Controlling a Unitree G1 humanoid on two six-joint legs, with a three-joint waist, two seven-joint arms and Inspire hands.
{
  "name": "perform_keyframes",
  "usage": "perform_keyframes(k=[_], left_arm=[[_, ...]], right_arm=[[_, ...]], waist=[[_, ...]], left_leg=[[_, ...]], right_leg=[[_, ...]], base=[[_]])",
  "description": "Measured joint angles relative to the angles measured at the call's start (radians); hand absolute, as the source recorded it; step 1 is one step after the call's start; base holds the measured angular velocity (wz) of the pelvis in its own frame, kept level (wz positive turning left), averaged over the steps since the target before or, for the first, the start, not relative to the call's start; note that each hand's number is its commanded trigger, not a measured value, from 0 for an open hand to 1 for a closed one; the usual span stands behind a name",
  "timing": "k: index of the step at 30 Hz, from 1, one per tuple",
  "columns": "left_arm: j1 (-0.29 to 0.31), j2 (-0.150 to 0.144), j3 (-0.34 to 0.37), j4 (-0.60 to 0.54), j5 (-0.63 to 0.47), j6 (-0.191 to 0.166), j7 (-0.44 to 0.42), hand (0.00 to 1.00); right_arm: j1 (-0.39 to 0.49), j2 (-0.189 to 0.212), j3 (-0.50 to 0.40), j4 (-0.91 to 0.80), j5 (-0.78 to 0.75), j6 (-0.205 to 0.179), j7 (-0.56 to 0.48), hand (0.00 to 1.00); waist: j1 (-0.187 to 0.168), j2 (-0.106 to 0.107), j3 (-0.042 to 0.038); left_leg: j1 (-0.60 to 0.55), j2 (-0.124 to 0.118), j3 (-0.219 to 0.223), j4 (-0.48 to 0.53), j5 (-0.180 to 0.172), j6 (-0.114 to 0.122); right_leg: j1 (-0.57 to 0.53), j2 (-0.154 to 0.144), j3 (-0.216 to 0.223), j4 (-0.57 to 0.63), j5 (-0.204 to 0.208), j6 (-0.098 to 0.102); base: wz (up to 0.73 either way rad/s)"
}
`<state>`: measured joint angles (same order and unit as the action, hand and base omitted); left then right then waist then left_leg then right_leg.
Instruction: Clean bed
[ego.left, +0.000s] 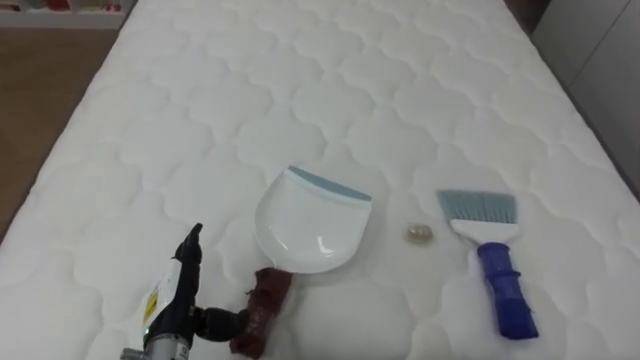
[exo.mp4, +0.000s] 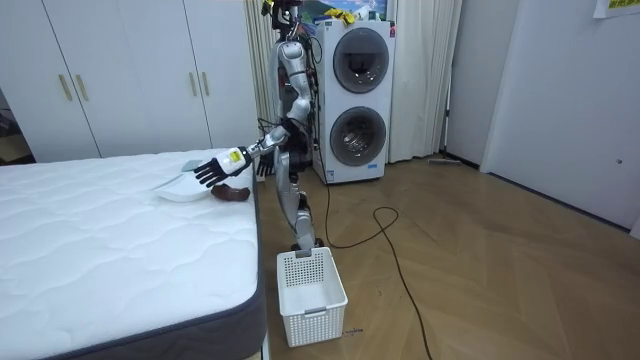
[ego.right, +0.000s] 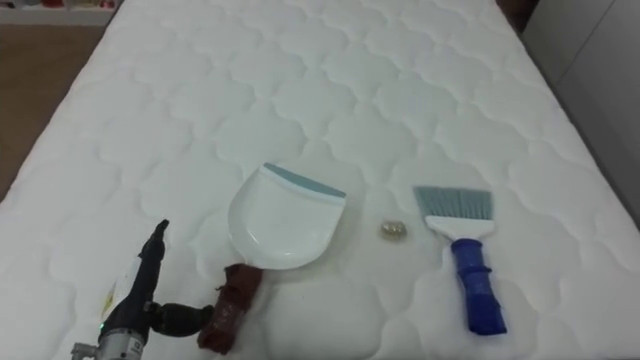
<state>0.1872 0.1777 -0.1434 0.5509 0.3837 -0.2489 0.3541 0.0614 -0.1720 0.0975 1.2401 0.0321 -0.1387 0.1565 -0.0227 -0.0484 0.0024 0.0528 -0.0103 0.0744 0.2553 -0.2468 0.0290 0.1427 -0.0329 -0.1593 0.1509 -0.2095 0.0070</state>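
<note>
Now, bed: a white quilted mattress (ego.left: 330, 90) runs from the top of the eye views to the bottom, and sits at lower left in the room view.
Dustpan: a white plastic dustpan (ego.left: 310, 225) with a grey-blue lip lies flat just left of centre. The lip points up-frame and its dark red handle (ego.left: 265, 310) trails to the bottom edge.
Brush: a hand brush (ego.left: 495, 270) with a blue handle and grey-blue bristles lies at lower right, bristles up-frame, well apart from the dustpan.
Litter: a small beige crumpled scrap (ego.left: 420, 234) sits on the mattress between dustpan and brush, touching neither.
Left hand: the black left hand (ego.left: 185, 285) comes in at lower left, fingers straight and pointing up-frame, gripping nothing. The thumb stretches right to the dark red handle; whether it touches, I cannot tell. The room view shows the fingers spread wide just above that handle.
Right hand: the right hand (exo.mp4: 266, 166) is tucked close to the body at waist height, centre of the room view; wide or closed, I cannot tell.
Robot: it stands upright at the bed's right-hand corner, left arm stretched over the mattress.
Basket: a white slatted basket (exo.mp4: 311, 295) stands on the wooden floor (exo.mp4: 480, 260) at its feet, lower centre.
Backdrop: stacked white front-loading machines (exo.mp4: 360, 90) at top centre, white wardrobe doors (exo.mp4: 120, 80) at upper left.
</note>
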Motion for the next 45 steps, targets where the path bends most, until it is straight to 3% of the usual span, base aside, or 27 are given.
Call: perform_keyframes(k=[11,14,18,29,41,45], left_arm=[[-0.006,0.000,-0.006,0.007,0.000,0.000,-0.039,0.00],[-0.025,-0.004,-0.020,0.053,0.001,0.004,-0.046,0.00],[-0.030,-0.007,-0.019,0.094,0.001,0.027,-0.071,0.00],[-0.059,-0.009,-0.020,0.088,0.000,0.033,-0.097,0.00],[-0.087,-0.011,-0.031,0.165,-0.001,0.034,-0.096,0.00],[-0.134,-0.013,-0.062,0.208,-0.001,0.034,-0.097,0.00]], right_arm=[[-0.006,0.001,0.004,0.004,0.008,0.001,0.000,0.00],[-0.012,0.001,0.002,0.008,0.009,0.009,-0.001,0.00],[-0.017,0.002,-0.001,0.012,0.008,0.010,0.000,0.00],[-0.033,0.004,-0.002,0.009,0.004,0.030,-0.001,0.00],[-0.047,0.006,0.016,0.015,0.008,0.028,-0.004,0.00],[-0.071,0.008,0.055,0.026,0.008,0.027,-0.012,0.00]], waist=[[-0.009,0.006,0.0019],[-0.008,0.012,0.0032],[-0.017,0.012,0.0030],[-0.029,0.002,-0.0031],[-0.033,-0.003,0.0000],[-0.031,-0.004,0.0013]], left_leg=[[-0.007,0.000,0.002,0.003,0.000,0.000],[-0.006,0.000,0.002,0.002,0.000,0.000],[-0.012,0.000,0.000,0.000,0.000,0.000],[-0.059,-0.002,-0.005,-0.001,0.002,0.003],[-0.089,-0.002,-0.029,-0.011,0.007,-0.001],[-0.103,-0.002,-0.041,-0.011,0.010,-0.003]], right_leg=[[-0.006,0.000,0.003,0.001,0.001,-0.001],[-0.006,0.000,0.006,0.001,0.001,-0.001],[-0.012,0.001,0.006,0.002,0.001,-0.001],[-0.060,-0.002,0.001,0.002,0.001,0.000],[-0.086,-0.002,-0.049,0.000,0.001,0.000],[-0.094,-0.001,-0.059,-0.001,0.001,-0.001]], base=[[-0.01],[0.00],[0.00],[0.00],[0.05],[0.10]])
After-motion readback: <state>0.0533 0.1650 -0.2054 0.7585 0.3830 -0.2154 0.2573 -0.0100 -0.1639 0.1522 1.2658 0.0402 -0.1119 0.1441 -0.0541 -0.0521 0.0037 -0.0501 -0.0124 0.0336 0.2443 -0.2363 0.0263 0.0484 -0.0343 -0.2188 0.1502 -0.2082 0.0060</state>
